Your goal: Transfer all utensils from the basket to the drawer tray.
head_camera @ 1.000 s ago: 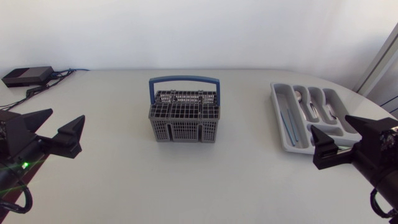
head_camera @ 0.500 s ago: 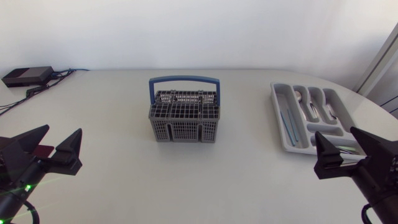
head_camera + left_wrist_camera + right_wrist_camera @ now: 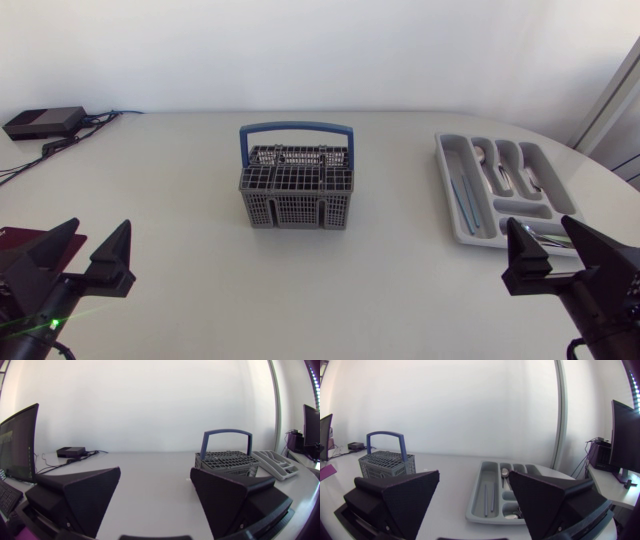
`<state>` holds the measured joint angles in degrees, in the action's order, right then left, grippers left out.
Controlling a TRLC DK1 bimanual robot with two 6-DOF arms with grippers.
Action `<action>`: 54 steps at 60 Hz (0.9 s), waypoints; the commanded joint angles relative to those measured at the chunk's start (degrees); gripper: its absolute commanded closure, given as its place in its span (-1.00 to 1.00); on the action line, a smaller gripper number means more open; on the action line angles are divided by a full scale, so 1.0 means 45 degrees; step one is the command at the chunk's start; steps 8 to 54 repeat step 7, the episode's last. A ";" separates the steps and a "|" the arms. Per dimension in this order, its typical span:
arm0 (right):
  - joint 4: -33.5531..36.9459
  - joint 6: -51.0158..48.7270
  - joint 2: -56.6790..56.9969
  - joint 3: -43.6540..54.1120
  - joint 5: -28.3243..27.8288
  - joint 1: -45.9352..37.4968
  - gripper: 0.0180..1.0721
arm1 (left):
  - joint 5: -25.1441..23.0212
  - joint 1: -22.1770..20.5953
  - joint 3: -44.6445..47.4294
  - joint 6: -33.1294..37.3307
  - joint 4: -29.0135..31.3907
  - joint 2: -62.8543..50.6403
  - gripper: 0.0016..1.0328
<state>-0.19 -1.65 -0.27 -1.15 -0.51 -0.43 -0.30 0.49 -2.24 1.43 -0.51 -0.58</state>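
At the near left the left arm is mostly cut off by the head view's edge. The left gripper (image 3: 100, 228) shows clearly, low over the pale surface (image 3: 180, 190), its two wedge fingers spread wide and holding nothing. At the far left corner of the surface sits a flat black box (image 3: 43, 122) with cables (image 3: 100, 120) trailing from it; where they lead cannot be made out. In the middle stands the grey basket (image 3: 296, 195), upright, its blue handle (image 3: 296, 130) arched over the far side. A grid of small cells covers the top, so what lies inside cannot be told from any view. Well to its right, near the surface's right edge, lies the grey drawer tray (image 3: 441, 160). Two thin long pieces (image 3: 462, 200) lie side by side in its leftmost channel, and spoons (image 3: 505, 165) lie in the channels beside them, though their exact number is hard to count. The tray's near end is partly hidden behind the right gripper (image 3: 540, 224), which hangs by that corner — fingers wide apart, empty, its arm cut off at the lower right.
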 commanded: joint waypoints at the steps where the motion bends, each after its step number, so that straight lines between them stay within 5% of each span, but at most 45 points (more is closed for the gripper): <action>1: 0.0041 0.0367 0.0061 0.0255 0.0114 0.0095 -0.91 | 0.0066 -0.0109 0.0498 -0.0318 0.0114 0.0129 -0.89; 54: 0.0041 0.0367 0.0061 0.0255 0.0114 0.0095 -0.91 | 0.0066 -0.0109 0.0498 -0.0318 0.0114 0.0129 -0.90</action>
